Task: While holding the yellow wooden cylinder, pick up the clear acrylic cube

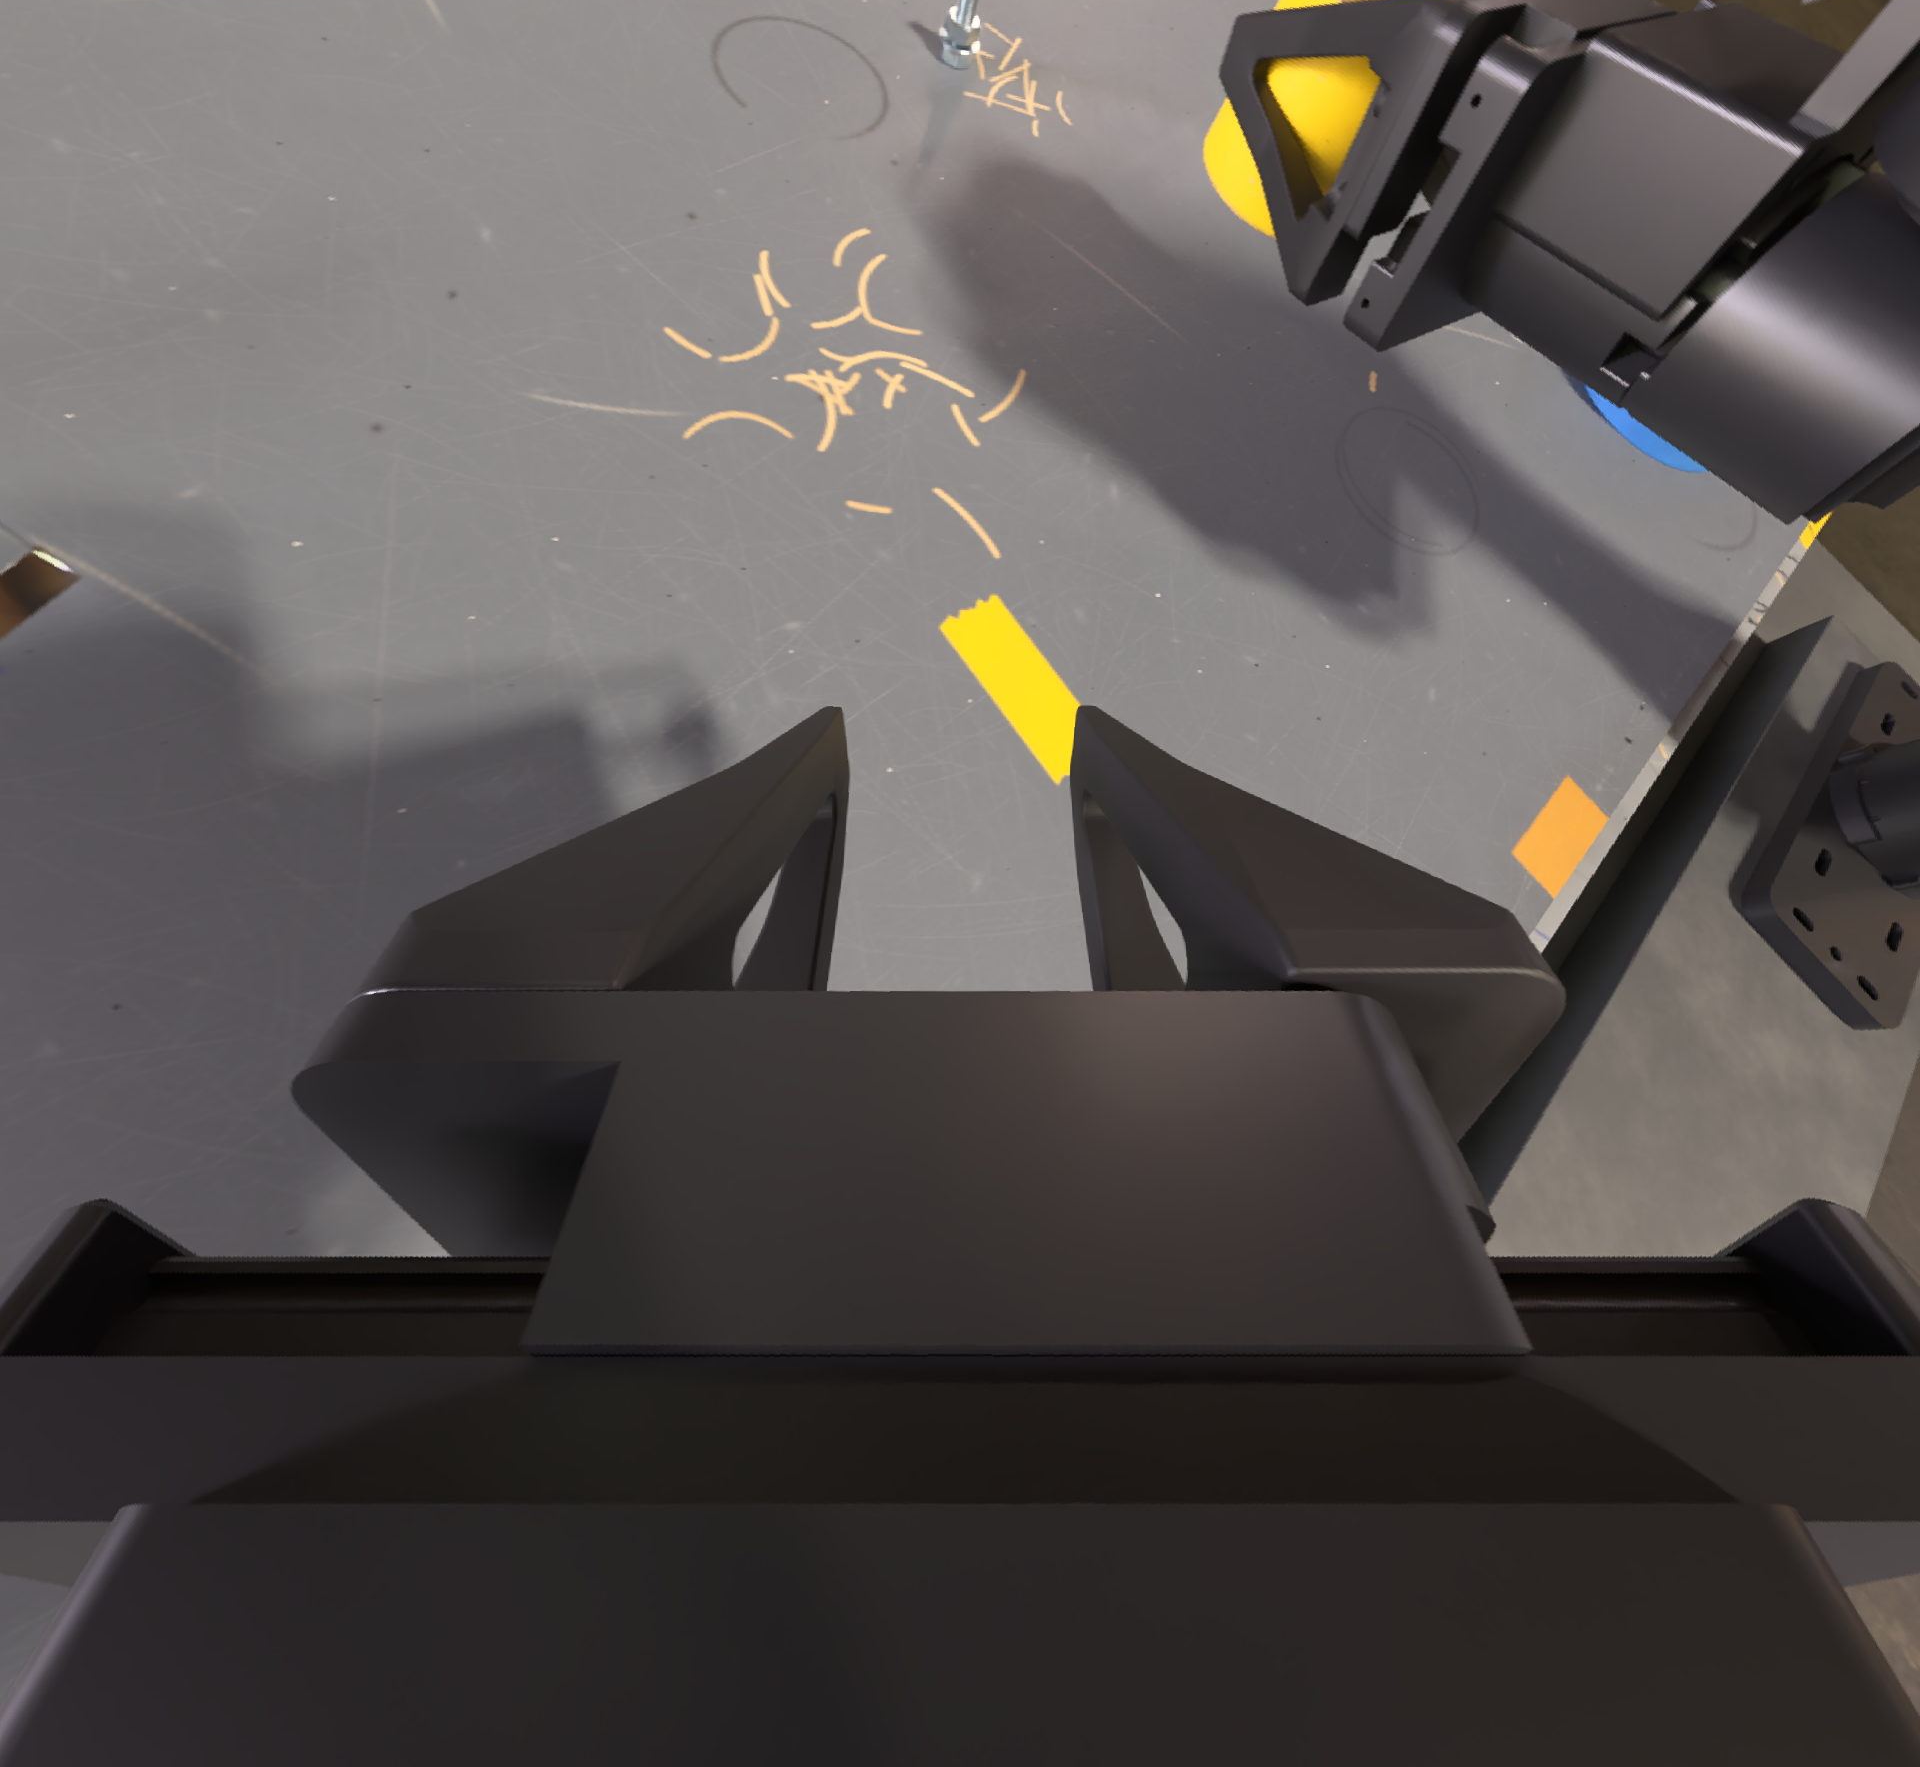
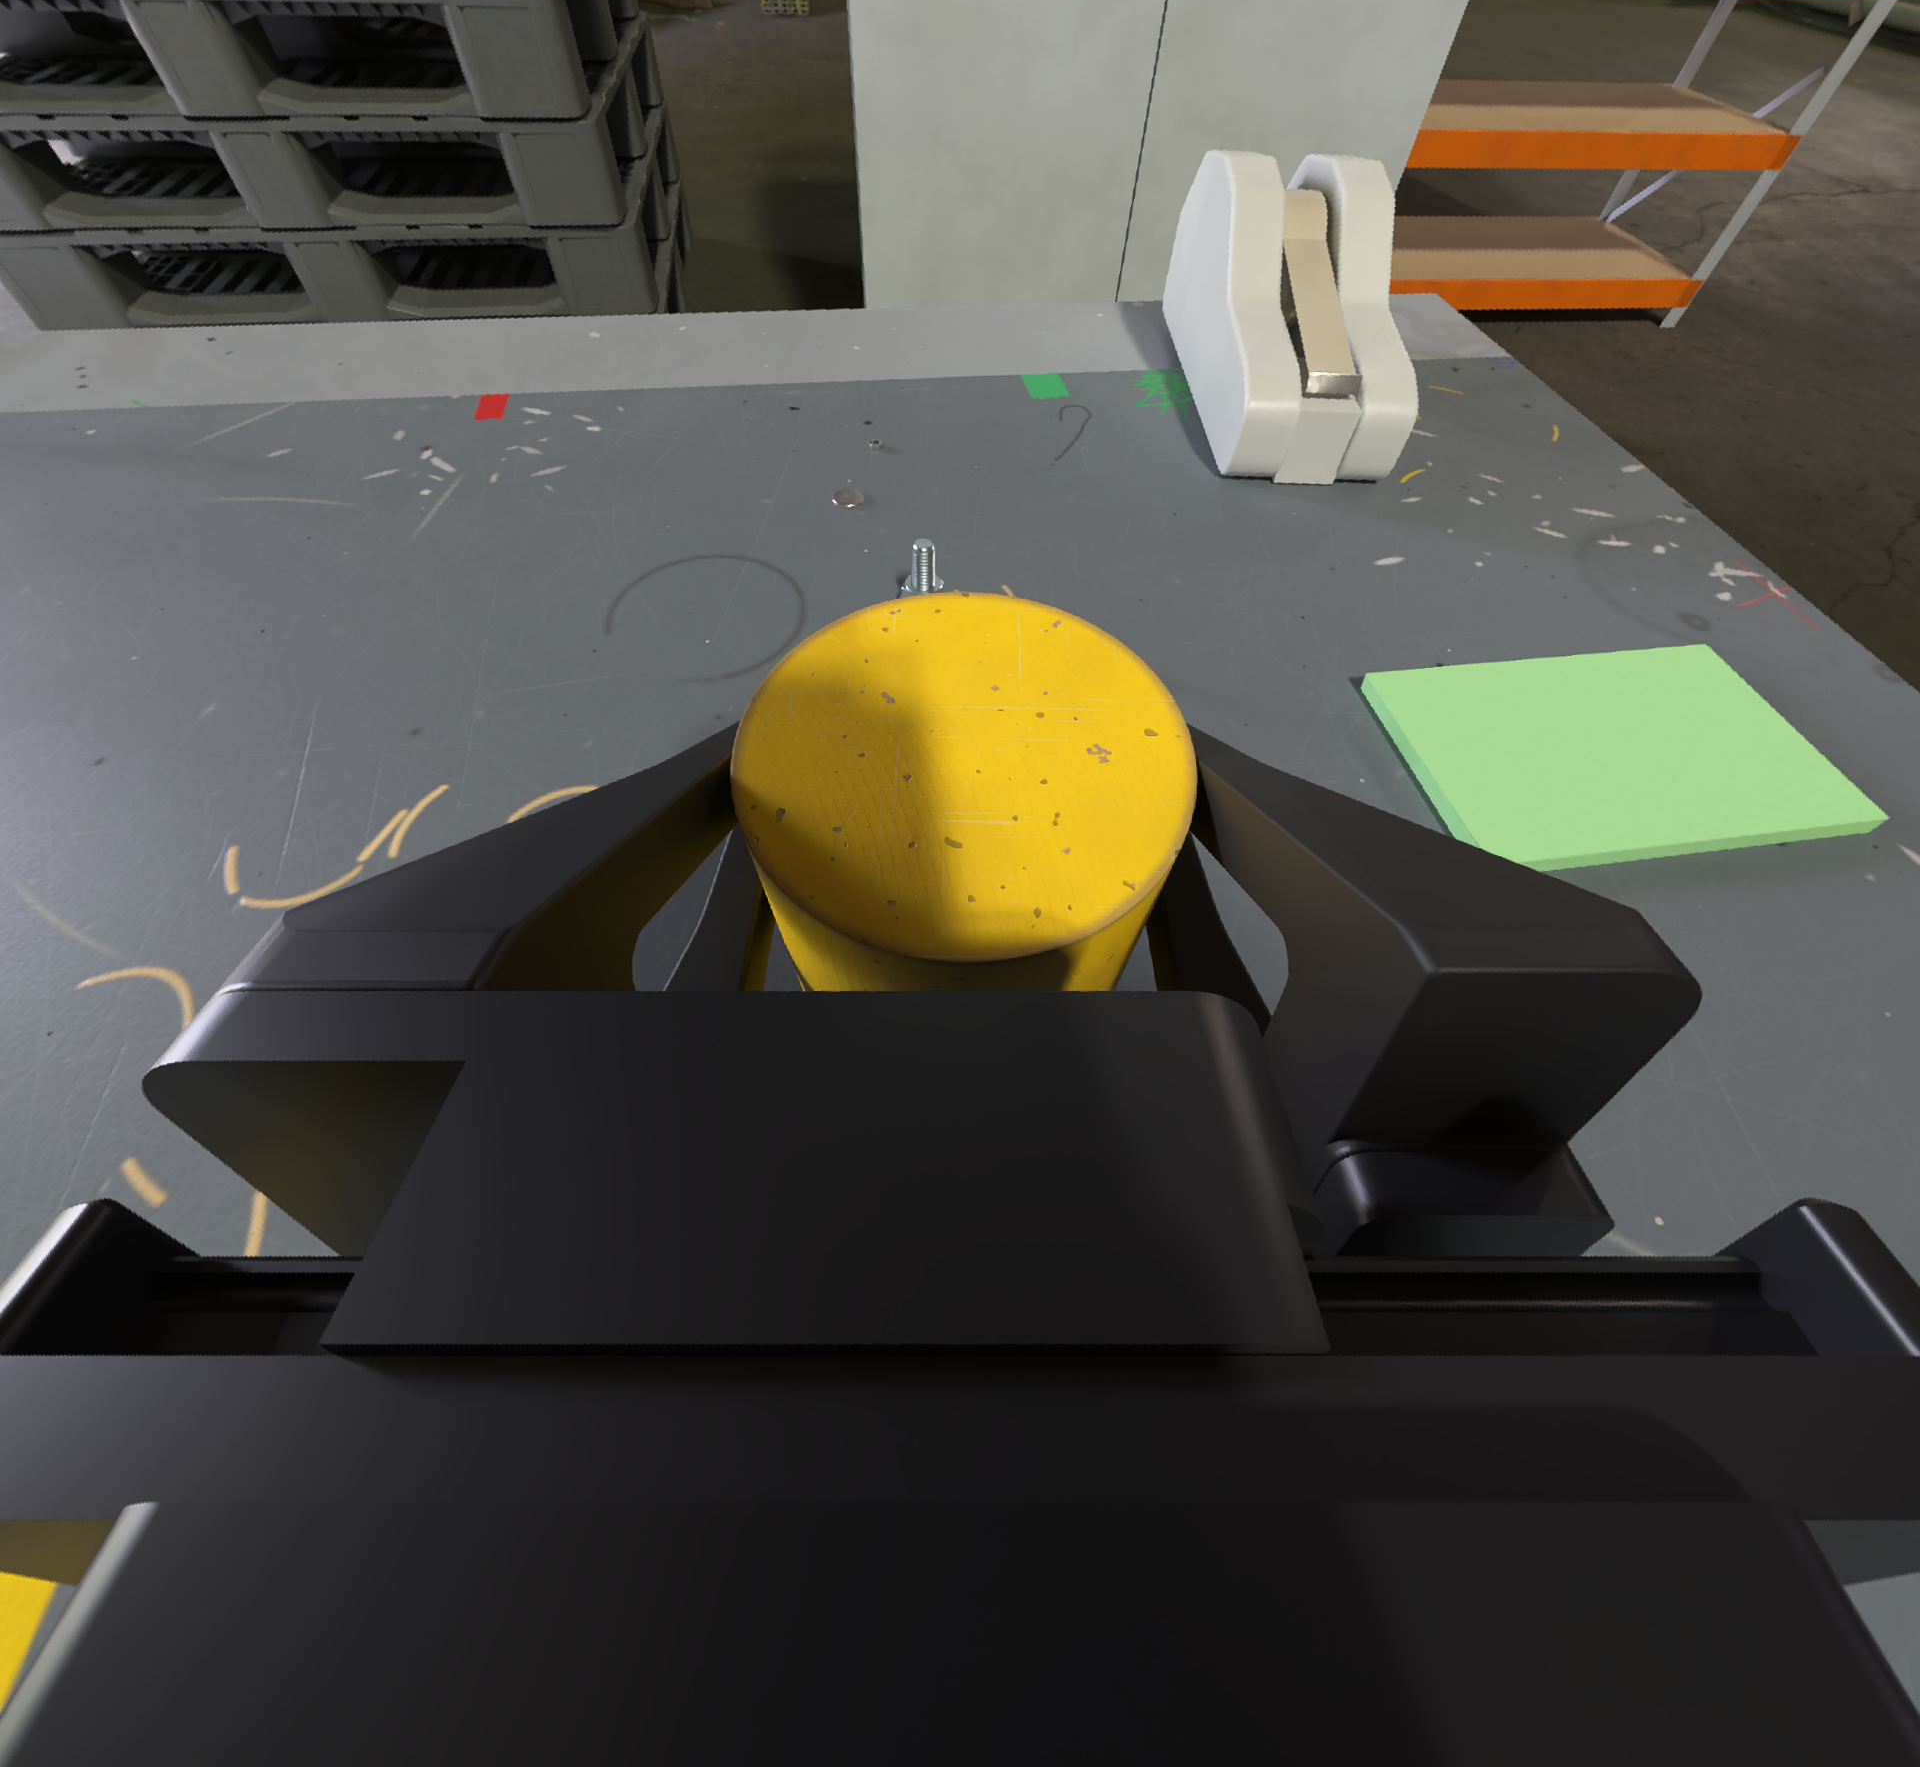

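Observation:
My right gripper (image 2: 961, 844) is shut on the yellow wooden cylinder (image 2: 966, 761), one finger on each side, with its speckled flat end facing the camera. In the left wrist view the right gripper (image 1: 1340, 96) holds the cylinder (image 1: 1314, 112) above the grey table at the upper right, casting a shadow below it. My left gripper (image 1: 958, 730) is open and empty, low over the table near a yellow tape strip (image 1: 1003, 673). A small glassy, shiny corner (image 1: 31, 585) shows at the left edge; I cannot tell whether it is the clear acrylic cube.
An upright bolt (image 2: 923, 566) stands just beyond the cylinder, also in the left wrist view (image 1: 964, 18). A green flat pad (image 2: 1621, 751) lies right. A white block holder (image 2: 1299, 325) stands at the back, right of centre. A blue object (image 1: 1642, 439) lies under the right arm. The table edge (image 1: 1704, 678) runs along the right.

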Action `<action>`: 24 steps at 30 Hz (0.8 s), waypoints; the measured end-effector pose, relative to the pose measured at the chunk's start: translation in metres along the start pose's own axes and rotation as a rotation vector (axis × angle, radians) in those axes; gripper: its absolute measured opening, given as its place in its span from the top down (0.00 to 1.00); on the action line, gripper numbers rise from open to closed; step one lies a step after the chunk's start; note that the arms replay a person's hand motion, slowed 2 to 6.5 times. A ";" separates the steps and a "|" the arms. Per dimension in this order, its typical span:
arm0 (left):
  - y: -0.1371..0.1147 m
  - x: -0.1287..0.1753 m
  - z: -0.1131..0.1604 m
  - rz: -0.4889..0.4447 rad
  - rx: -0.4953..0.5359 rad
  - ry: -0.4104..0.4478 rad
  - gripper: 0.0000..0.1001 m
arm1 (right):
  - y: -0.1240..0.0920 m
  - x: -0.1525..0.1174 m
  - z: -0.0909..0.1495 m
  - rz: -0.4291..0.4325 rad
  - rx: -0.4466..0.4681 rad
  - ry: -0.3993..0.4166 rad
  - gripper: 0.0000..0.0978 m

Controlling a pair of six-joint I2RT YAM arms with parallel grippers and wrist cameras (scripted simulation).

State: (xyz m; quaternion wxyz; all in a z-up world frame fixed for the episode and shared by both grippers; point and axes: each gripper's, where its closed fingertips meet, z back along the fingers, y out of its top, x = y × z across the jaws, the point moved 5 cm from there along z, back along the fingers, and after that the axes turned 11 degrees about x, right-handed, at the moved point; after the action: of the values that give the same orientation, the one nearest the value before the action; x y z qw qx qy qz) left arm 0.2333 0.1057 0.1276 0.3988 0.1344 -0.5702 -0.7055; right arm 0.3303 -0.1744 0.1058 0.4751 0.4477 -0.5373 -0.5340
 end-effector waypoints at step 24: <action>0.101 -0.136 -0.004 -0.455 -0.404 -0.048 0.67 | -0.004 0.003 0.001 -0.006 -0.014 0.027 0.44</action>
State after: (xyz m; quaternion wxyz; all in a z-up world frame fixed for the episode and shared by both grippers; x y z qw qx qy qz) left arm 0.3652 0.1972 0.1826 0.2358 0.1598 -0.3828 -0.8788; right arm 0.3290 -0.1772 0.1022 0.4838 0.4530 -0.5258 -0.5331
